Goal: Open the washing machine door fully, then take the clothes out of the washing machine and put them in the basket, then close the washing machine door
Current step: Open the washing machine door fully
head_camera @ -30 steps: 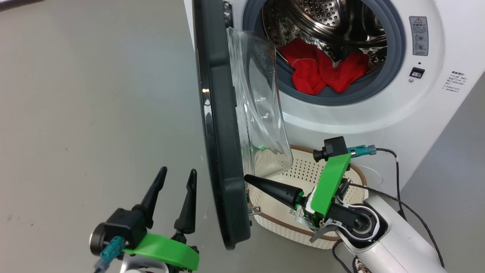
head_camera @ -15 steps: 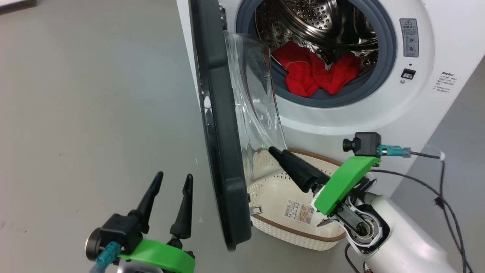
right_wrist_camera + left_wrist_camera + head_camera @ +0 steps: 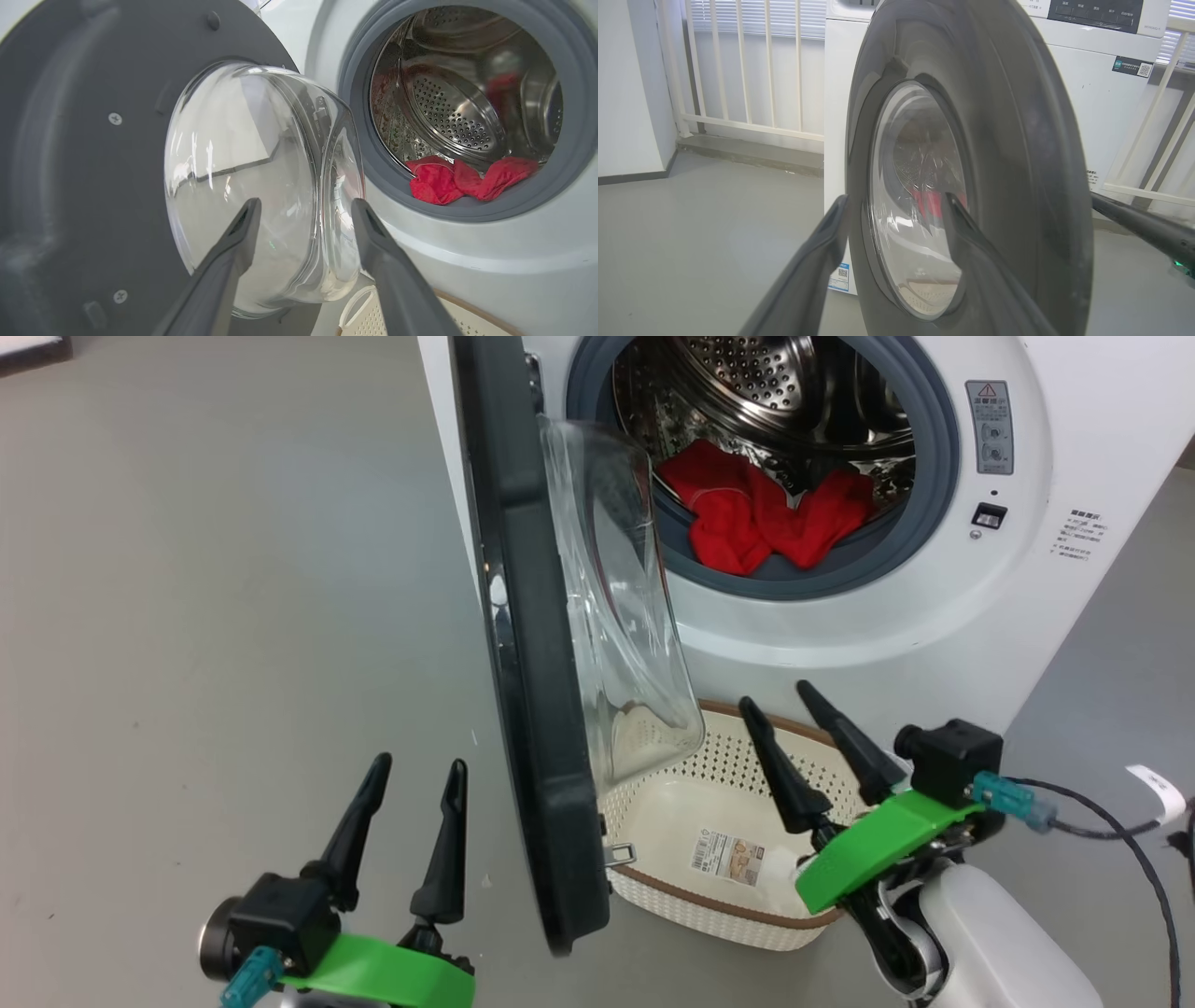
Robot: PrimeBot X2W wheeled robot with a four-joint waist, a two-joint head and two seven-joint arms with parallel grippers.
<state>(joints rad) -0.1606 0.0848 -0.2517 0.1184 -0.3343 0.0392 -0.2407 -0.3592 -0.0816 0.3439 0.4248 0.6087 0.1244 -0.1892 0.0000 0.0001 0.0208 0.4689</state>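
I see the door point(image 3: 523, 663) standing out from the washer point(image 3: 840, 625), edge-on to me. The red clothes point(image 3: 756, 518) lie at the front of the drum point(image 3: 747, 383). The basket point(image 3: 691, 913) sits on the floor point(image 3: 233, 569) below the opening. My right gripper point(image 3: 776, 694) hangs over it, fingers spread, holding nothing. My left gripper point(image 3: 420, 763), outside the door, is likewise spread and empty.

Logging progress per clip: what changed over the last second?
The right gripper swung away from the washing machine door, turning from leftward to pointing up at the washing machine, open, above the basket. Nothing was grasped. The left gripper stayed open; door angle and the clothes inside look unchanged.
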